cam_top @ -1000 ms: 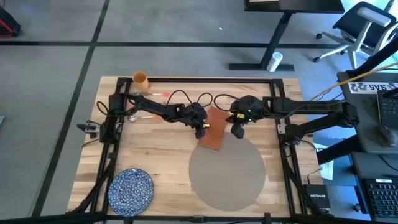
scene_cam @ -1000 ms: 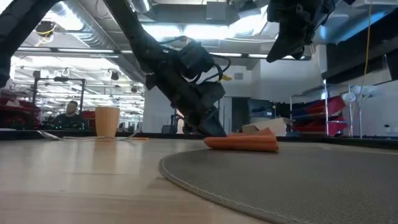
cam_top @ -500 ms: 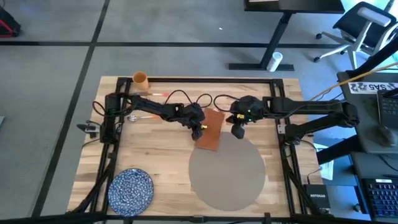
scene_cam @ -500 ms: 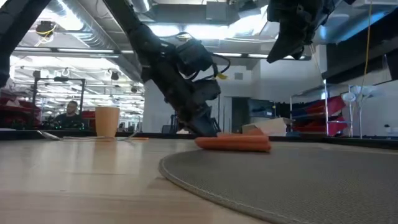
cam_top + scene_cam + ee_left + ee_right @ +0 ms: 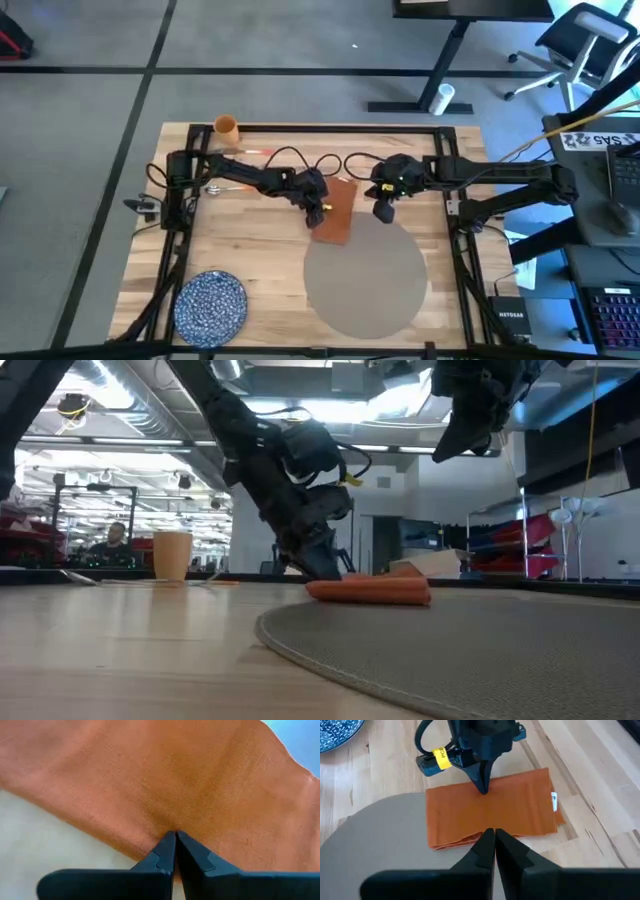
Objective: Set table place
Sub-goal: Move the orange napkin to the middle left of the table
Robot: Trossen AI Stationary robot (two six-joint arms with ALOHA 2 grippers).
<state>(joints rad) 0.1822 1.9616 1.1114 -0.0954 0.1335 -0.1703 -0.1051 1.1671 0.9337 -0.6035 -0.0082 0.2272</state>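
A rust-red napkin (image 5: 341, 212) lies flat on the table (image 5: 250, 250), its near end over the far rim of the round grey-beige place mat (image 5: 365, 285). My left gripper (image 5: 321, 207) points down at the napkin's left long side, shut on it. My right gripper (image 5: 383, 211) hangs shut, high above the napkin's right side (image 5: 445, 450), touching nothing. My left gripper meets the napkin just inside its left long edge (image 5: 484, 795), about midway along it. The shut fingertips (image 5: 169, 842) come slanting down from the table's left, with the cloth puckered a little around them. The napkin stays flat on the table and mat.
A blue speckled plate (image 5: 211, 303) sits at the near left corner. An orange cup (image 5: 226, 126) stands at the far left, with cutlery (image 5: 228, 186) lying beside the left arm. Black frame rails (image 5: 455, 250) edge the table.
My left gripper has gone toward the table's left edge, staying shut. The napkin has slid along the table with it, a little to the left, still flat.
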